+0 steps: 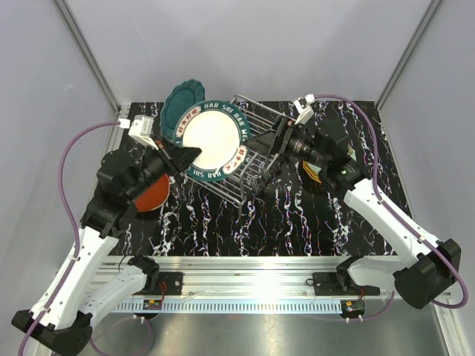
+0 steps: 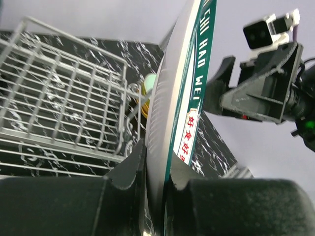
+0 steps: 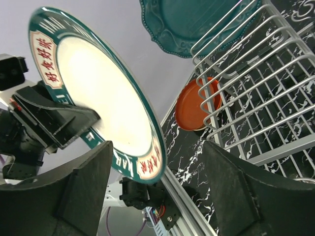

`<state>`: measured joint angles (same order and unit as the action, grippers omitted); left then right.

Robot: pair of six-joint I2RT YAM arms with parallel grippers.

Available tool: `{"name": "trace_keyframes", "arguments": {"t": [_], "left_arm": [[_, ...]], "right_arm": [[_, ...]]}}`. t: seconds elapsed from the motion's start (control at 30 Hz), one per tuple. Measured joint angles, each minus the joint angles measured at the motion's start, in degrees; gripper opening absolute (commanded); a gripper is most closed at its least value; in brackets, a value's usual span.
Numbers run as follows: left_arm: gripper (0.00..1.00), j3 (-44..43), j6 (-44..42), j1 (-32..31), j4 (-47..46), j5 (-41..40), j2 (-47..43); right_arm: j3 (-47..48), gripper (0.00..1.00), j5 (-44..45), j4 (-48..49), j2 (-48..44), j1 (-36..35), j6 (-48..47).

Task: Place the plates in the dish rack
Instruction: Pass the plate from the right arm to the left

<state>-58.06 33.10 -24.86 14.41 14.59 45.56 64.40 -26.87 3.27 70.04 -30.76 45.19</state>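
We have the cream plate (image 1: 211, 141) tilted, its face mostly up, left jaws pinching its left rim, at the left end of the dish rack (image 1: 256, 165), likely before it drops edgewise into a slot; right jaws stand spread at its right rim, gripping nothing

**Lettering on the cream plate (image 1: 211, 139).** Top view, upper centre: white capitals run round the plate's dark green rim, and the upper arc reads "HAO SHI HAO WEI". Left wrist view, centre: the same rim is seen edge-on and shows "SHI HAO WEI". Below it, a white panel (image 2: 188, 132) carries red characters beginning 好食好. Right wrist view, upper left: a second white panel (image 3: 43, 54) reads 好食好味 in red. In the top view, the lower arc also reads "HAO SHI".
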Motion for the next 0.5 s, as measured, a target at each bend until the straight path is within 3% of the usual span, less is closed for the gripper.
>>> {"name": "trace_keyframes", "arguments": {"t": [0.23,0.5], "left_arm": [[0.00,-7.39,-6.36,-0.04,3.69,-7.41,-0.31],[0.00,-9.77,-23.19,-0.09,4.35,-18.99,-2.12]], "right_arm": [[0.17,0.86,4.28,-5.95,-3.17,0.00,-3.17],[0.59,0.88,8.72,-10.84,-5.14,0.00,-6.67]]}}
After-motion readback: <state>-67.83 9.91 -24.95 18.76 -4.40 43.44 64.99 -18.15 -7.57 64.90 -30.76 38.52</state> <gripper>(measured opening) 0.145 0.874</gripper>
